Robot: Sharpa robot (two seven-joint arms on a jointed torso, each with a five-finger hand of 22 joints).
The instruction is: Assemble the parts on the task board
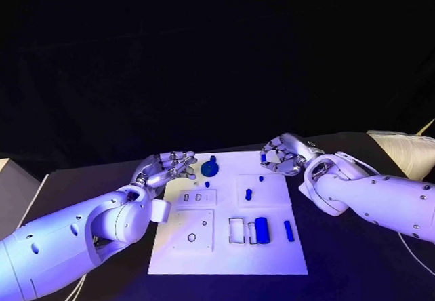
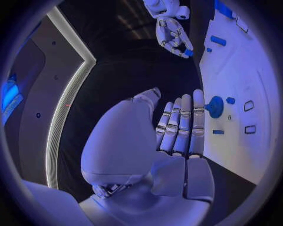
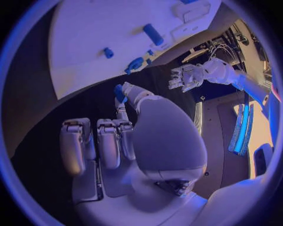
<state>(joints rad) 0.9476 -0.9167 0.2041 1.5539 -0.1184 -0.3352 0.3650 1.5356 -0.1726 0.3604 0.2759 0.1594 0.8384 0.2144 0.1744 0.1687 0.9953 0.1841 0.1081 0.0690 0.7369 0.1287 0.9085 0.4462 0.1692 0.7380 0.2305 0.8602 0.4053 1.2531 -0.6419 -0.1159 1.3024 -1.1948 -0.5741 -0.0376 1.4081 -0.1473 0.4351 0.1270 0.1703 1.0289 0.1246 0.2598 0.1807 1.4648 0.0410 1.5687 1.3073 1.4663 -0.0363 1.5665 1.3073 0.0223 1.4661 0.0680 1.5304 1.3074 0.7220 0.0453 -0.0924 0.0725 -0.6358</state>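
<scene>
The white task board point(image 1: 229, 255) lies in the middle of the black table. On it sit a round blue part point(image 1: 209, 168) near the far edge, three small blue pegs point(image 1: 248, 194), a thick blue block point(image 1: 262, 229) and a thin blue bar point(image 1: 288, 231). My left hand point(image 1: 167, 168) hovers at the board's far left corner, its fingers point(image 2: 183, 122) straight and holding nothing. My right hand point(image 1: 284, 154) is at the far right corner, above the board point(image 3: 88, 42). It pinches a small blue part point(image 3: 120, 92) between thumb and a finger.
Several empty slots point(image 1: 197, 196) show near the board's left side and a framed recess point(image 1: 236, 230) beside the thick block. A pale ribbed object point(image 1: 408, 151) stands at the table's back right. A grey box point(image 1: 5, 195) stands off the left edge.
</scene>
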